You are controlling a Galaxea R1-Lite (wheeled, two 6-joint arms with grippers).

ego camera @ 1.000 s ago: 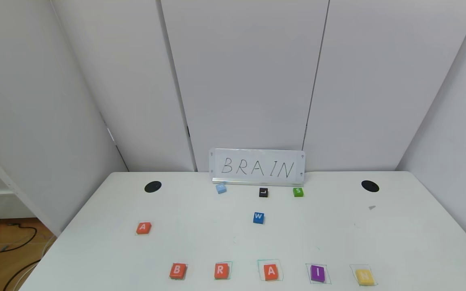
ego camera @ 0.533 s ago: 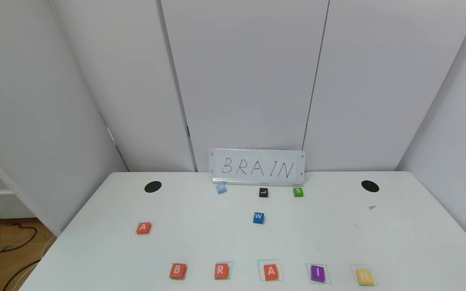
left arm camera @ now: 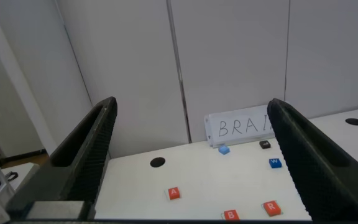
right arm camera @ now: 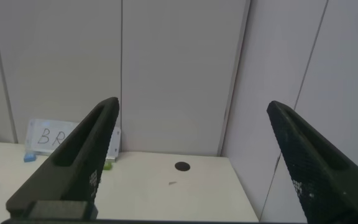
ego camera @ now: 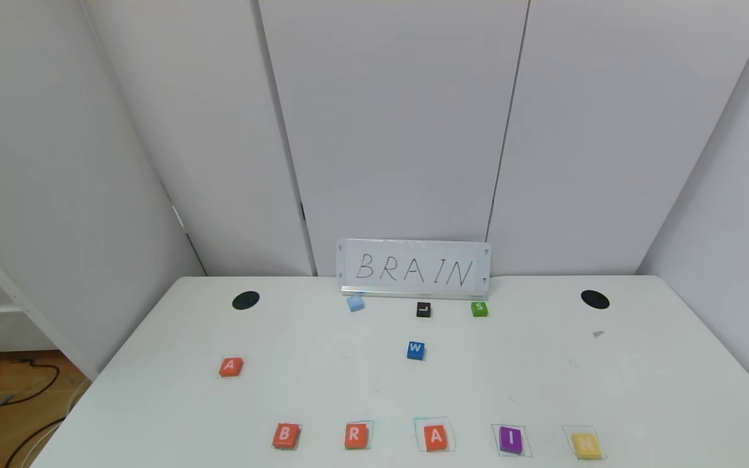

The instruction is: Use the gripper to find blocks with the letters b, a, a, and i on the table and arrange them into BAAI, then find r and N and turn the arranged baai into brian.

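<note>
Along the front of the white table lie, left to right, orange-red B, orange-red R, orange-red A, purple I and yellow N. A second orange-red A lies apart at the left. In the left wrist view I see that A, the B and the R. My left gripper is open and empty, held back from the table. My right gripper is open and empty too. Neither arm shows in the head view.
A BRAIN sign stands at the table's back edge. In front of it lie a light blue block, a black block and a green S block; a blue W block lies mid-table. Two black holes sit at the back corners.
</note>
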